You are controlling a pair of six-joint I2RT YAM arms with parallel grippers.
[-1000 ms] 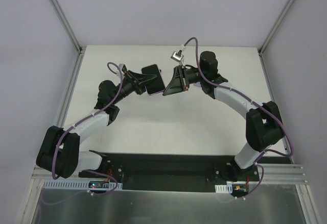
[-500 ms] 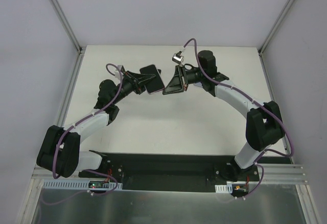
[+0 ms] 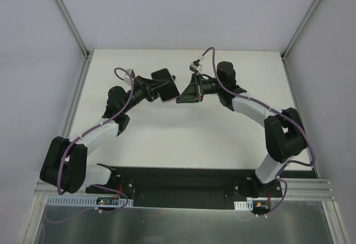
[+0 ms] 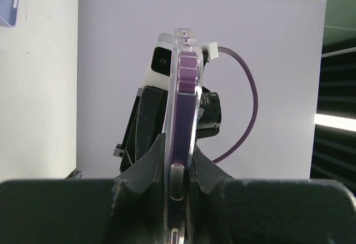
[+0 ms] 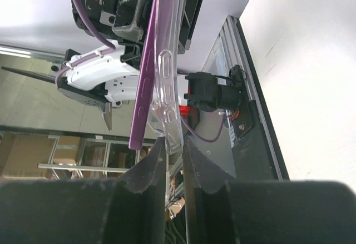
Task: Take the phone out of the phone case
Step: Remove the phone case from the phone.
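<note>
Between the two arms, above the white table (image 3: 183,138): a slim purple phone (image 3: 167,83) in its clear plastic phone case (image 5: 168,83) hangs off the surface, edge-on to both wrist cameras.
Left gripper (image 4: 179,163): pressed onto one end, a finger on each broad face. Phone and case look clamped together there.
Right gripper (image 5: 173,154): jaws nearly together, pinching only the case's corner at the opposite end. The phone lies outside that pinch.
Separation: the right wrist view shows a wedge-shaped gap between phone and case. It is widest beside the right gripper and closes toward the left one.
Step in hand: probably peeling the case's rim off the phone, with roughly one end freed.
How to do it well: hold the left grip rigid as an anchor. Swing the right gripper away from the phone's face in an arc, so the rim rolls off corner by corner. A straight tug would likely strain the thin lip.
Grip advice: the right pinch sits on a shallow corner, so a deeper bite would be safer before pulling harder.
Risk: the lip may slip out and snap back onto the phone.
Likely obstacle: the left fingers seem to trap the case too, so that end may need a regrip onto the phone alone.
</note>
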